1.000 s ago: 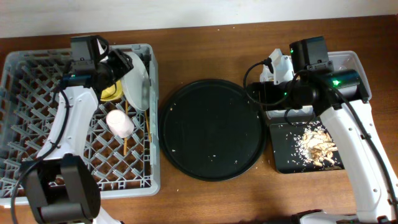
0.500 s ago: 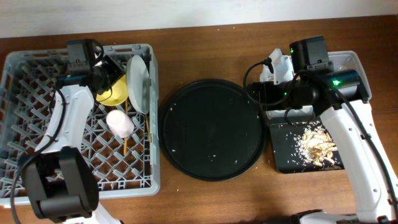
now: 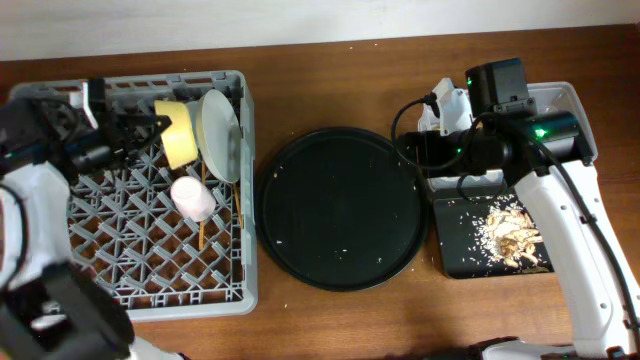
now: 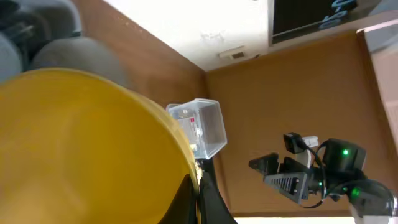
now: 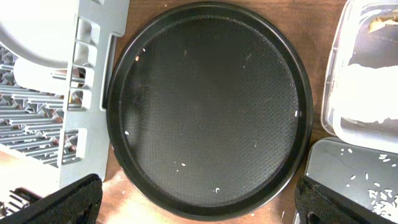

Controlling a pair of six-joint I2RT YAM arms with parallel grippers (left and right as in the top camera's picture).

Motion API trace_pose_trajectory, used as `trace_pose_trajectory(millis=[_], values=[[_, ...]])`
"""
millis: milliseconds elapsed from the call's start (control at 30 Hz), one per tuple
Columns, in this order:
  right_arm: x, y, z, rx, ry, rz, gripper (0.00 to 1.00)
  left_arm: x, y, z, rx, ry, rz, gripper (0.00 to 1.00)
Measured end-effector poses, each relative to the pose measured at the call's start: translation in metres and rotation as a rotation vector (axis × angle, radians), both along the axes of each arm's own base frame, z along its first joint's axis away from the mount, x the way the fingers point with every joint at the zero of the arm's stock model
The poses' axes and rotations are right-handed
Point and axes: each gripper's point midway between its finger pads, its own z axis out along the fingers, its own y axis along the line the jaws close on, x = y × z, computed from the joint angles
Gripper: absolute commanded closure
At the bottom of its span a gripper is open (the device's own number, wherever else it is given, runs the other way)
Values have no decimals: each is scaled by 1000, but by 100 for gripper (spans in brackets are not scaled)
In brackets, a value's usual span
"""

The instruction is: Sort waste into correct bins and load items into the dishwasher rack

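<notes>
The grey rack [image 3: 60,96] fills the left side of the tabletop [image 3: 330,80]. In its far right corner the plate [image 3: 220,135] stands on edge, tilted against the pegs. The yellow bowl [image 3: 176,133] is on its side just to the left of the plate and seems to touch it. The pink cup [image 3: 192,198] lies on the grid just in front of the bowl. The chopsticks [image 3: 200,238] lie flat among the pegs nearer the rack's front.

The left gripper [image 3: 148,136] hangs over the rack at the bowl's left edge. Its arm is blurred in the overhead view, but its jaws look closed on the bowl's rim. In the left wrist view the bowl fills most of the frame.

The round tray [image 3: 340,207] sits in the middle of the tabletop with a few pale crumbs on it. To its right the black tray [image 3: 455,252] holds the beige food scraps [image 3: 506,230]. The clear tub [image 3: 576,98] stands just behind the black tray, with the white napkin [image 5: 367,93] inside.

The right gripper [image 5: 205,202] is near the round tray's right edge, beside the tub. Its jaws are released, wide apart, with nothing between them.
</notes>
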Motion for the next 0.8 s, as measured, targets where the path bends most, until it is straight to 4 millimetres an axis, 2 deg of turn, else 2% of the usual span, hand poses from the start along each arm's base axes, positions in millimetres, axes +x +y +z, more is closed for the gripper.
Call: trace_pose_trajectory(millis=[67, 100, 167, 200, 233, 300, 367, 433, 500, 533, 567, 600, 633, 667, 733, 767, 800], values=[[0, 0, 0, 0, -1, 0, 1, 12, 15, -45, -63, 71, 6, 100], [0, 0, 0, 0, 0, 0, 1, 13, 25, -61, -94, 88, 17, 100], [0, 0, 0, 0, -1, 0, 1, 13, 45, -68, -161, 77, 43, 100], [0, 0, 0, 0, -1, 1, 1, 12, 56, -71, -185, 81, 63, 84], [0, 0, 0, 0, -1, 0, 1, 9, 70, -77, -200, 103, 100, 1], [0, 0, 0, 0, -1, 1, 1, -2, 98, -88, -186, 173, 187, 1], [0, 0, 0, 0, -1, 0, 1, -24, 144, -102, -177, 268, 323, 1], [0, 0, 0, 0, -1, 1, 1, -36, 162, -103, -184, 296, 379, 1], [0, 0, 0, 0, -1, 1, 1, -43, 164, -79, -96, 265, 404, 1], [0, 0, 0, 0, -1, 1, 1, -44, 155, -59, 1, 240, 404, 1], [0, 0, 0, 0, -1, 0, 1, -44, 116, -11, 208, 147, 367, 1], [0, 0, 0, 0, -1, 0, 1, -44, 94, 7, 337, 111, 354, 1], [0, 0, 0, 0, -1, 1, 1, -45, 56, 24, 497, 70, 320, 1], [0, 0, 0, 0, -1, 1, 1, -47, 17, 33, 619, 25, 266, 1], [0, 0, 0, 0, -1, 1, 1, -49, -46, 27, 823, -22, 159, 1], [0, 0, 0, 0, -1, 0, 1, -48, -64, 16, 907, -21, 130, 1], [0, 0, 0, 0, -1, 1, 1, -46, -73, 8, 969, -18, 117, 1]])
